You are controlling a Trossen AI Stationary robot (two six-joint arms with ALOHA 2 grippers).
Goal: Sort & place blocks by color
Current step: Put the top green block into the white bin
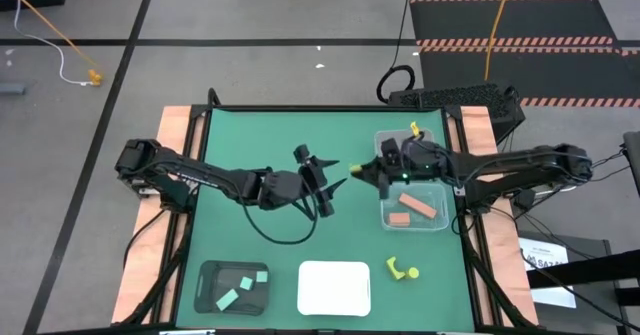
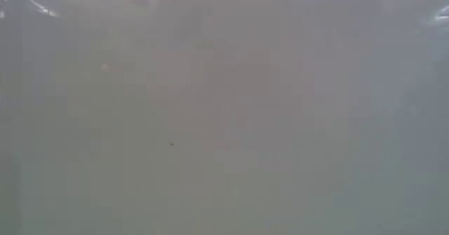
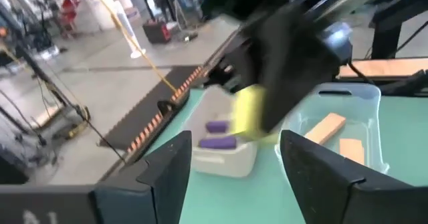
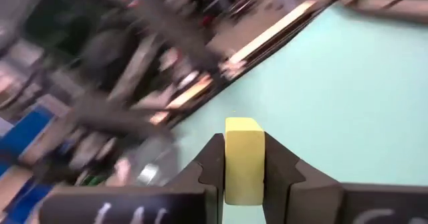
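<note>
My right gripper reaches in from the table's right, above the middle of the green mat, shut on a yellow block. My left gripper faces it from the left with its fingers open around nothing, the yellow block just beyond them. Salmon blocks lie in a clear tray. Green blocks lie in a black tray. Purple blocks lie in a small pale tray. Another yellow block rests on the mat near the front. My right gripper pinches the yellow block's two opposite sides between its two fingers. The block's far end sticks out beyond the fingertips. The fingers run about level, pointing toward the table's left. The block is lifted clear of the mat.
A white tray sits at the near edge between the black tray and the loose yellow block. The low view is filled by a pale blank surface. Bare mat lies at the far left and under both grippers.
</note>
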